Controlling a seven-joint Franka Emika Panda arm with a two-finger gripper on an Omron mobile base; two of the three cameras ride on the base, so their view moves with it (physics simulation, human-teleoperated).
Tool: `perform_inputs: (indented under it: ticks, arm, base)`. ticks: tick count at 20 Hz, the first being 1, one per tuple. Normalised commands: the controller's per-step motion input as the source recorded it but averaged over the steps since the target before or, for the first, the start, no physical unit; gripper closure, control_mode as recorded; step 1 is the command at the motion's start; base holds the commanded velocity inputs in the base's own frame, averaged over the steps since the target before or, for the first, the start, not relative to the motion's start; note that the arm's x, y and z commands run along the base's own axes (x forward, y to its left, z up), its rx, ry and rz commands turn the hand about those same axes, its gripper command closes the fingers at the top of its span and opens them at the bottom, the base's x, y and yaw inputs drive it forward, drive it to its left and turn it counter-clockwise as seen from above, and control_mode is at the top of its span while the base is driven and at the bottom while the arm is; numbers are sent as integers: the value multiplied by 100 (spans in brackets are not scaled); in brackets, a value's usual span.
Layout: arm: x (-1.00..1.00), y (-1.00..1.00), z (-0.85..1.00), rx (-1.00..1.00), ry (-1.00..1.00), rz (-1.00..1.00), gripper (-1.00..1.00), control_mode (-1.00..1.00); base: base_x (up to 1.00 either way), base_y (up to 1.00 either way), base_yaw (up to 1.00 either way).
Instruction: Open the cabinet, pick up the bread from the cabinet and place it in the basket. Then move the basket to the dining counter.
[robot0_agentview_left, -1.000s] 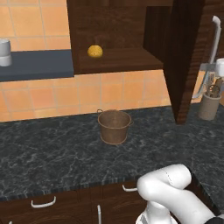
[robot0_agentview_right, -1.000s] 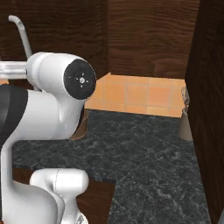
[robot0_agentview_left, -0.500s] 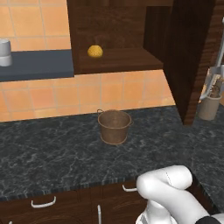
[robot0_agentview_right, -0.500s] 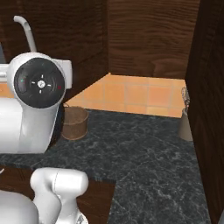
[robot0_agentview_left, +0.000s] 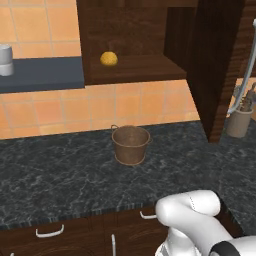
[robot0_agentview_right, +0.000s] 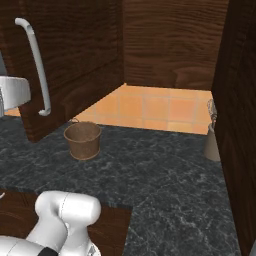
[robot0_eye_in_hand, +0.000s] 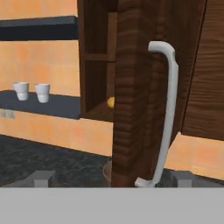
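Cabinet (robot0_agentview_left: 220, 75) open, bread (robot0_agentview_left: 109, 58) inside

I see the cabinet (robot0_agentview_left: 135, 30) in dark brown wood grain, its door (robot0_eye_in_hand: 135, 87) the same, with a pale silver-grey handle (robot0_eye_in_hand: 168, 113). The bread (robot0_agentview_left: 109, 58) on my screen is golden yellow-orange. The basket (robot0_agentview_left: 131, 145) is a dull mid-brown. The counter (robot0_agentview_left: 60, 175) is black with grey marbling. The wall tiles (robot0_agentview_left: 100, 107) are warm orange. Two cups (robot0_eye_in_hand: 31, 91) are white on a dark slate shelf (robot0_agentview_left: 45, 75). The holder (robot0_agentview_left: 239, 122) is beige.
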Motion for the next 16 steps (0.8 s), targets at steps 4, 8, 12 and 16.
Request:
perform_inputs:
  ticks: [4, 8, 12, 16]
  arm:
    - [-27, 79, 5, -48, 13, -29, -100, -100]
    - [40, 76, -25, -74, 14, -25, -100, -100]
    - [100, 39, -21, -76, 51, -18, -100, -100]
    - [100, 22, -17, -77, 58, -16, -100, -100]
  base:
    - [0, 0, 0]
    - [0, 0, 0]
    - [0, 0, 0]
    - [0, 0, 0]
